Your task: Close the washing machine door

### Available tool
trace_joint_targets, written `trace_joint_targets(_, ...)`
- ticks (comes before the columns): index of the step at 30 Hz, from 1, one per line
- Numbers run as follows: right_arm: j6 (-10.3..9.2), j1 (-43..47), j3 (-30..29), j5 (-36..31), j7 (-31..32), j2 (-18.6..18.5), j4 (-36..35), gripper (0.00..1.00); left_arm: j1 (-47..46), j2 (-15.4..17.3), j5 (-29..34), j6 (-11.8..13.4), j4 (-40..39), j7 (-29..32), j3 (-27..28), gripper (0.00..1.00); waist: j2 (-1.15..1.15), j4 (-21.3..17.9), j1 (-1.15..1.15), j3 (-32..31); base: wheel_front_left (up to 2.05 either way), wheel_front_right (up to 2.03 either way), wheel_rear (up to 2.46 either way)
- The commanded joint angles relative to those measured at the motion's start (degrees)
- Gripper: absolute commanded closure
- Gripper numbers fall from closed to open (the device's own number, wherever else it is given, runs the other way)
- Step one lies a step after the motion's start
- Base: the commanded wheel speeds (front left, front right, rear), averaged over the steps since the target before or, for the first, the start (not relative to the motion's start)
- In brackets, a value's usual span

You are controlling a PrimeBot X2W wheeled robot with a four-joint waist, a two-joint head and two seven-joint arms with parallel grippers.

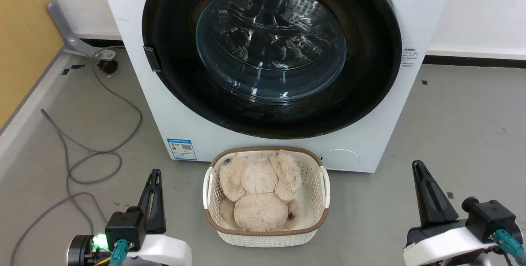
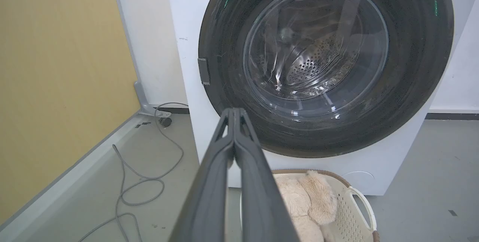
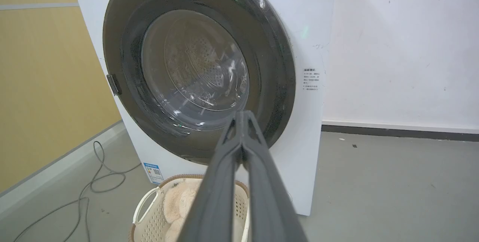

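- Head view: we see the washing machine door (image 1: 370,72) lying flush against the front of the white washing machine (image 1: 172,105). A cream laundry basket (image 1: 324,183) holding a beige plush toy (image 1: 259,192) stands on the floor just before the machine. Our left gripper (image 1: 154,175) at lower left and right gripper (image 1: 418,167) at lower right hover apart from everything.
- Left wrist view: the left gripper's fingers are pressed together, holding nothing. The door sits closed ahead, and the perforated steel drum (image 2: 318,66) shows through its glass.
- Right wrist view: the right gripper's fingers likewise meet at the tips, empty. The door lies flat against the machine. A grey cable (image 3: 101,174) trails on the floor at left.
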Motion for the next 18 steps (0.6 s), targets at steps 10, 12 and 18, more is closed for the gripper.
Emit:
trace_joint_targets(10,-0.01,0.3,-0.09,-1.18,1.4,0.08,-0.73,1.0,0.04,-0.06,0.52,-0.61,-0.64,1.4,0.47,1.0,0.0,-0.11,0.0,0.01,0.0,0.0,0.0)
trace_joint_targets(12,-0.02,0.32,-0.09,-1.34,1.64,0.09,-0.81,1.0,0.05,-0.07,0.56,-0.7,-0.72,1.63,0.52,1.0,0.0,-0.14,0.0,0.02,0.0,0.0,0.0)
trace_joint_targets(18,-0.02,0.38,-0.1,-1.83,2.35,0.1,-1.03,1.0,0.05,-0.1,0.66,-0.98,-0.95,2.33,0.66,1.0,0.0,-0.2,0.0,0.03,0.0,0.0,0.0)
